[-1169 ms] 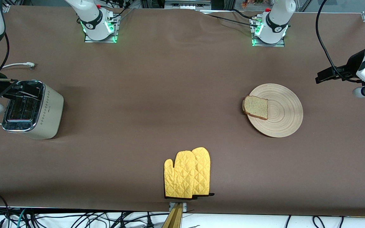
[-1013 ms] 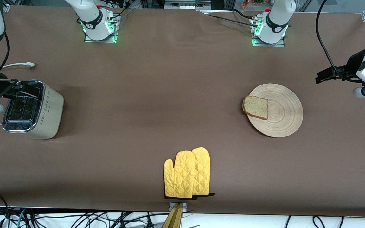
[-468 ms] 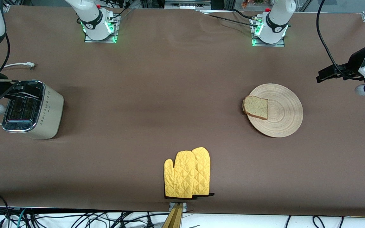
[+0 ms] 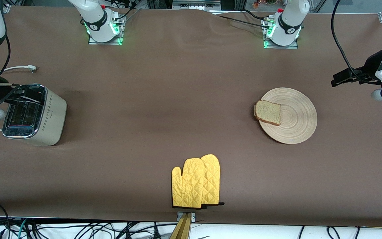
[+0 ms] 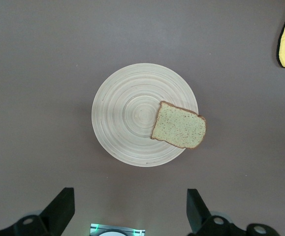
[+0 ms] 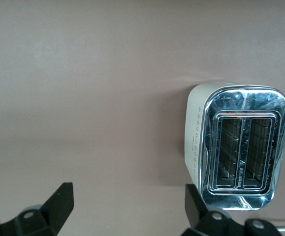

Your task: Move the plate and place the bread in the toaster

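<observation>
Tan bread (image 4: 268, 112), one squarish slice, dark crust, speckled crumb; lying flat on plate (image 4: 295, 121), overhanging the rim on the side toward the right arm's end of the table. Likely light, soft, easily crushed or torn; best pinched gently across the overhanging crust edge, where a finger can get under. Plate: beige, wood-look, ringed grooves, flat and low. Probably stiff, light, a bit slick on the brown cloth; thin rim the only purchase, or a push from the side.

Toaster (image 4: 33, 114) at the right arm's end of the table, cream body, chrome top, both slots up and unblocked. Well apart from the bread. Yellow oven mitts (image 4: 196, 182) near the front edge, between the two.

Left gripper (image 5: 130, 211) high over bare table beside the plate, spread wide, holding nothing. Right gripper (image 6: 127, 209) up above the table beside the toaster, likewise wide and empty.
</observation>
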